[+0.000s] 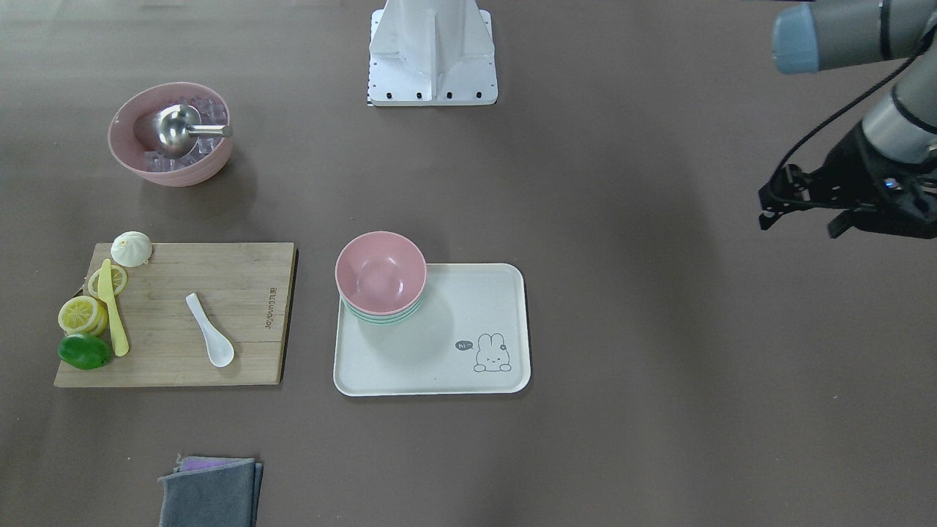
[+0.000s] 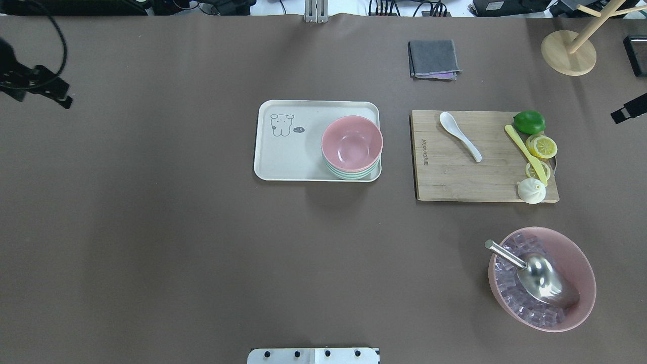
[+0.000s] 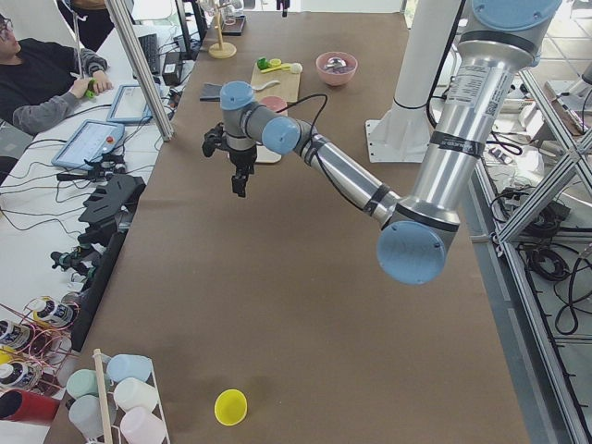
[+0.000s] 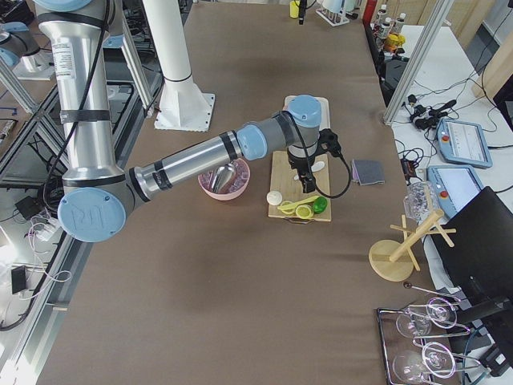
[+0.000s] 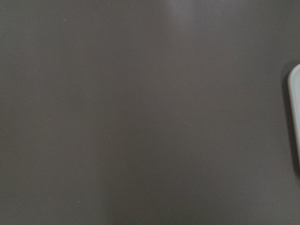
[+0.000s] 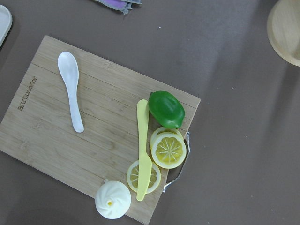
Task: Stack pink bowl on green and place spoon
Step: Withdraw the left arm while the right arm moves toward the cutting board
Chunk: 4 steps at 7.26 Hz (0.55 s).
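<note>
The right claw hangs over the bamboo cutting board. Its fingers show in no close view, but they stand apart. The left claw, at the right edge of the front-facing view, has its fingers spread with nothing between them. It is above the bare brown table, well apart from everything.

In the upper left of the right wrist view lies the short glossy white soup spoon. It is flat on the board, scoop toward the top of the frame and handle running down. A yellow plastic knife lies near, with bare wood between the two.

The spoon looks stiff, light and slick, and probably brittle if dropped. The rounded scoop would likely slip out of a pinch. The thick handle is the better hold, taken across its width just below the scoop, where most of the weight seems to sit, so it should not tip.

The small matte pink bowl already sits nested on the mint-green bowl stack. The stack is in the upper left corner of the cream rabbit-print tray, at the centre of the front-facing view.
</note>
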### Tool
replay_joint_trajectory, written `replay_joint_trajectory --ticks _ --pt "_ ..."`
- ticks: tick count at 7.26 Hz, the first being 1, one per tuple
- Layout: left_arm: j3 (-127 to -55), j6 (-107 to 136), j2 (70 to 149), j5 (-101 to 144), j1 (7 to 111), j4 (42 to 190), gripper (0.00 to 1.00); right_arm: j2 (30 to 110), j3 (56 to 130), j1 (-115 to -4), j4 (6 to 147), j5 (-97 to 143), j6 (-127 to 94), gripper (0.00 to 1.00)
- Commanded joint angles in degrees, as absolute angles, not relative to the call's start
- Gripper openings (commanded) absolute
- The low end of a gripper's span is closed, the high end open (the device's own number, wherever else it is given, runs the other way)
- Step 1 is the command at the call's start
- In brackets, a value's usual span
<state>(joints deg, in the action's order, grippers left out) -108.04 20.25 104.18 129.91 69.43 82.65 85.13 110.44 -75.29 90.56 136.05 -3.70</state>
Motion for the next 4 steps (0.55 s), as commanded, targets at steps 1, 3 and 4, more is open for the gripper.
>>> replay_joint_trajectory --ticks 1,3,4 --pt "-106.3 5.3 97.8 130.7 76.6 82.6 0.99 80.6 108.0 -70.0 89.9 132.6 -4.0 1.0" --pt "-105.4 4.7 95.4 130.7 78.0 83.6 0.99 76.4 104.9 -67.2 89.9 131.0 -4.0 1.0" --pt "-105.4 4.7 95.3 130.7 78.2 83.7 0.99 74.8 103.9 -65.6 89.8 130.5 -4.0 1.0"
